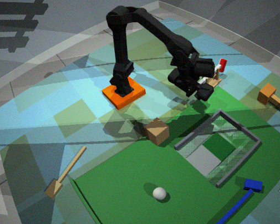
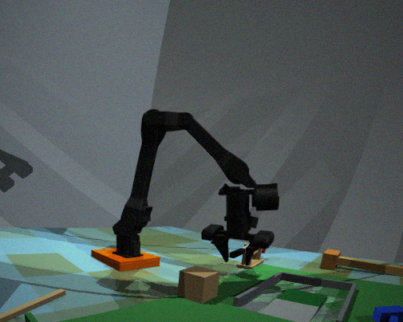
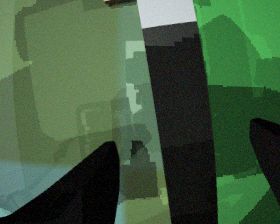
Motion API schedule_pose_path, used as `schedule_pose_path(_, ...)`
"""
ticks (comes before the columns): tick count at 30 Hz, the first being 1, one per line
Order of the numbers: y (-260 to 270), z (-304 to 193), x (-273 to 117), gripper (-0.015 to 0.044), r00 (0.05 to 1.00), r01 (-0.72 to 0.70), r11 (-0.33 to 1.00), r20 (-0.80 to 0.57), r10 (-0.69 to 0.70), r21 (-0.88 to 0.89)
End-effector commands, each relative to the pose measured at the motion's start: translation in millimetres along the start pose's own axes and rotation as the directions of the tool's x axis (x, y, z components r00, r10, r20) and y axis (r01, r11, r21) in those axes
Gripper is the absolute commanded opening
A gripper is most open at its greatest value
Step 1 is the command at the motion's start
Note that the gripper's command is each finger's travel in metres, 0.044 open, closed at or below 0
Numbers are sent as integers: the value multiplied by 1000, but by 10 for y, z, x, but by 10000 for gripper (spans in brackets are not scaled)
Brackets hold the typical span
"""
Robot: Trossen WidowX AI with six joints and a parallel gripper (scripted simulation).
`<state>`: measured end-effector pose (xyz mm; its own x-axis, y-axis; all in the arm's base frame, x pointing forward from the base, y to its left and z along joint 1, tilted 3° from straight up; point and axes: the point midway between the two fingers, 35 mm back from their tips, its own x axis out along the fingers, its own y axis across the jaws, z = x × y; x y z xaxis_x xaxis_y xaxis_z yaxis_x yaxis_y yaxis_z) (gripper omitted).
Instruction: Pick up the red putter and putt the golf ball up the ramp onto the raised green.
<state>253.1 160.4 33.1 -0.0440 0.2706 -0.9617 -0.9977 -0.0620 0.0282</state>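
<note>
Red-headed putter (image 1: 223, 65), white ball (image 1: 159, 193)

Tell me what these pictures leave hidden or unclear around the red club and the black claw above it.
- Red putter: top view, the end effector covers most of its shaft.
- Contact between fingers and grip: wrist view, fingers below the tips cut off by the frame's lower edge.
- Blue putter: top view, handle cut off at the bottom edge.

Arm (image 1: 154, 30): uniformly matte black, blocky links with rounded joint housings, no visible cables or markings. Base: flat orange square plate (image 1: 123, 94). Gripper (image 2: 242, 244): black, two tapered pointed fingers.
</note>
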Motion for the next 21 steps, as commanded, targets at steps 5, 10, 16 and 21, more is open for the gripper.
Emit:
schedule_pose_path(5, -1, 1, -1, 99, 1000, 0, 1000, 0, 0, 0)
schedule_pose_path(10, -1, 1, -1, 46, 1000, 0, 1000, 0, 0, 0)
schedule_pose_path(16, -6, 9, -26, 0, 1000, 0, 1000, 0, 0, 0)
schedule_pose_path(21, -35, 73, -222, 0, 1000, 0, 1000, 0, 0, 0)
